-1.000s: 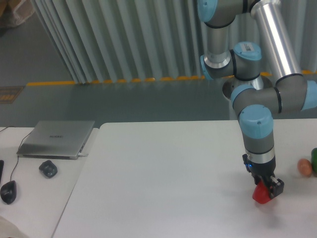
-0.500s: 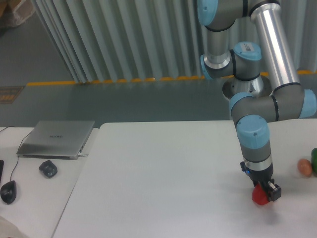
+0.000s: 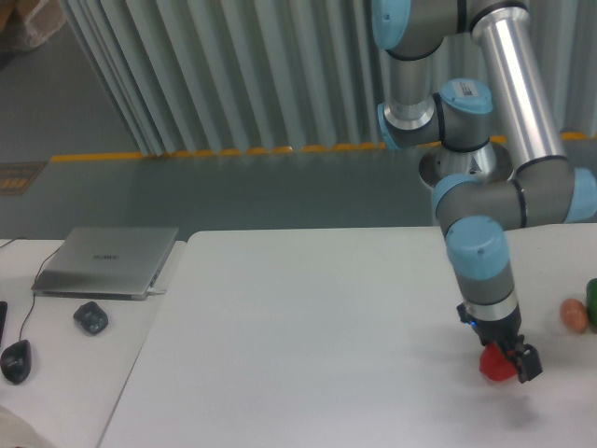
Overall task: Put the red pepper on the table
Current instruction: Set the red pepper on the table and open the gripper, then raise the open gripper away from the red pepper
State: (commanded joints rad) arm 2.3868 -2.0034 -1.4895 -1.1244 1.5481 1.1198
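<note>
Fixed camera, front of the white table [image 3: 308, 317]: gripper [image 3: 511, 362] now a touch further right than half a second back, red pepper [image 3: 496, 364] carried along with it. Fingers opening around the pepper, dark fingertip showing at its right edge. Pepper at the table's right side, still above the surface. Judged as the release itself, placement nearly done. Well to the right, near the frame edge, an orange-brown egg-shaped thing [image 3: 575, 315] and a dark green thing [image 3: 591, 302]. On the adjoining desk, a closed laptop [image 3: 107, 261] with a lid logo too small to read; small label on the arm's joint cap likewise illegible.
</note>
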